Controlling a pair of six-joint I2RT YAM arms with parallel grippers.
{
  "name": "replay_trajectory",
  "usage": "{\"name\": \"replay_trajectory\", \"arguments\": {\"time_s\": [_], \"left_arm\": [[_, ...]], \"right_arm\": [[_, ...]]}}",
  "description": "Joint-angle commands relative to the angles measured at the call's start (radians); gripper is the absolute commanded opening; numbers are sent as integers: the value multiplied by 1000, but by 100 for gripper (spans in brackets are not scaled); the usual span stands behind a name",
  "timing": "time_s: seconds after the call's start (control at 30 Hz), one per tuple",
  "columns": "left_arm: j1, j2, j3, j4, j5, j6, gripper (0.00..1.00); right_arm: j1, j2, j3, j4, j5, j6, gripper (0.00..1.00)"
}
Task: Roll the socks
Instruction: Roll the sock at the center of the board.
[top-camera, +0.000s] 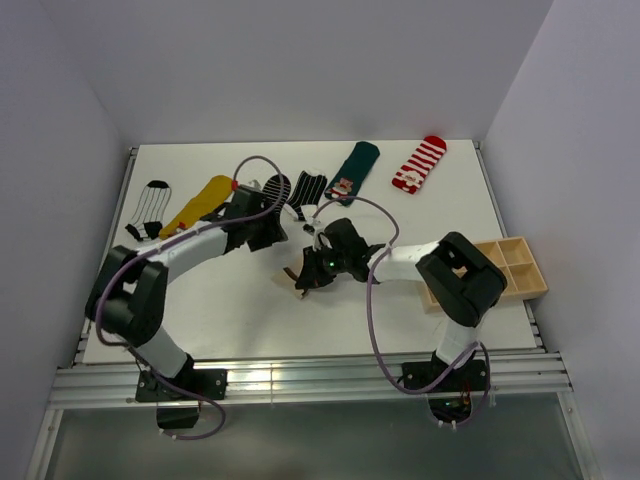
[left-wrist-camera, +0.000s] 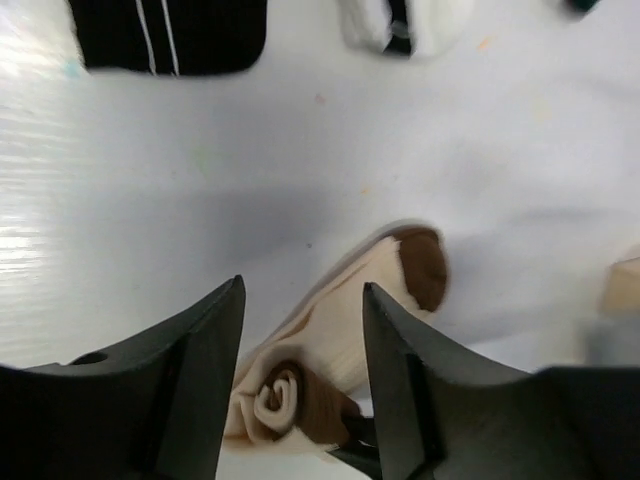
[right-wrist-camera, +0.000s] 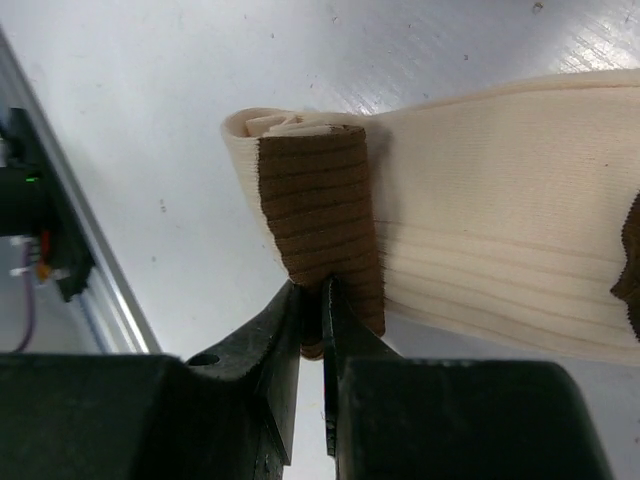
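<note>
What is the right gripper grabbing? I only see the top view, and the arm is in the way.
Observer: The right wrist view shows the right gripper shut on the brown cuff of a cream sock.
Operator: Is the sock rolled up?
Observer: Only partly. The left wrist view shows a small roll at the cuff end, and the toe end lies flat on the table.
Operator: Is the left gripper squeezing it too?
Observer: No. The left gripper is open, with its jaws apart above the sock.
</note>
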Motion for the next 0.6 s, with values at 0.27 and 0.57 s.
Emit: {"name": "replay_trajectory", "arguments": {"time_s": [0.27, 0.57], "left_arm": [[4, -387, -259, 131, -23, -143, 57], [-140, -474, -534, 369, -78, -246, 59]], "right_arm": [[-144, 176, -19, -24, -286, 138, 0], [-203, 270, 54, -94, -340, 167, 0]]}}
